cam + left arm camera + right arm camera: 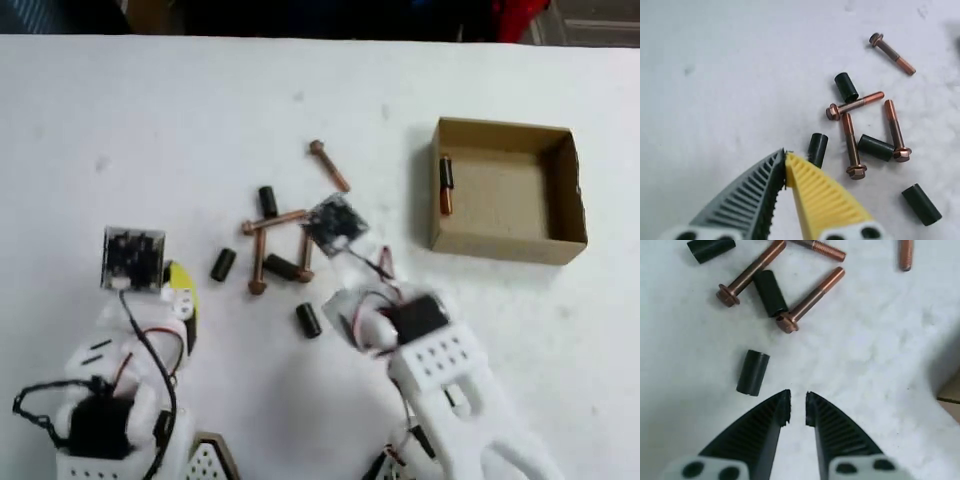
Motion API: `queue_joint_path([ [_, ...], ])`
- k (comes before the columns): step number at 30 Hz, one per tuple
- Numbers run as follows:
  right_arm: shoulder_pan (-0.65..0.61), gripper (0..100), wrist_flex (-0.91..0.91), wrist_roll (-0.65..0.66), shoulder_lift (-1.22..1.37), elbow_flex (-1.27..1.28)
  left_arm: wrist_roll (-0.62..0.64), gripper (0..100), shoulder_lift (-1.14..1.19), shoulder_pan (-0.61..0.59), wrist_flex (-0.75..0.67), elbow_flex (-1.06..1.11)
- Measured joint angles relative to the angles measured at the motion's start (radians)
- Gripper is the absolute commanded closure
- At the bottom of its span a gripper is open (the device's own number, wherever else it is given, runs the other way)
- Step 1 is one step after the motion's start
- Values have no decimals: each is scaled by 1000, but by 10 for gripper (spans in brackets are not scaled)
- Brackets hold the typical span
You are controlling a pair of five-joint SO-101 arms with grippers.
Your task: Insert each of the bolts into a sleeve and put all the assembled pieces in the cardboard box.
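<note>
The right gripper [798, 407] hangs low over the table [150, 120], its two black fingers parted by a narrow gap and holding nothing. The left gripper [785, 162], one finger grey and one yellow, is closed tip to tip and empty, beside the parts. Near the right gripper lies a lone black sleeve [753, 372], apart from the rest. Beyond it is a loose cluster: four copper bolts and three more sleeves, with one sleeve [770, 292] wedged between two bolts [811, 301]. The cardboard box [505, 125] sits well apart to the right, with one assembled piece [445, 185] inside.

The step in hand looks like a pickup for the next piece. The lone sleeve is likely the easiest choice: widen the fingers, straddle it across its round side, then close gently so it does not roll. Bare table surrounds it on every side. The cluster is crowded, so a grasp there could nudge neighbours. The path to the box looks open, but its near wall must be cleared.
</note>
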Motion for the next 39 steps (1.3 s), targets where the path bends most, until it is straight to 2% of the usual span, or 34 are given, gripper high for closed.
queue_joint_path([
  [12, -153, 831, 0, -29, 373, -150, -3, 980, 46, -3, 8, 2],
  [20, -190, 830, 0, -40, 514, -226, -3, 980, 58, -25, 8, 2],
  [25, -226, 830, -6, -87, 577, -255, 5, 980, 58, -94, 8, 2],
  [32, -226, 832, -84, -158, 658, -256, 17, 980, 58, -100, 8, 2],
  [35, -224, 843, -107, -186, 698, -256, 17, 980, 58, -100, 8, 2],
  [39, -218, 913, -121, -195, 740, -270, 17, 980, 58, -100, 8, 2],
])
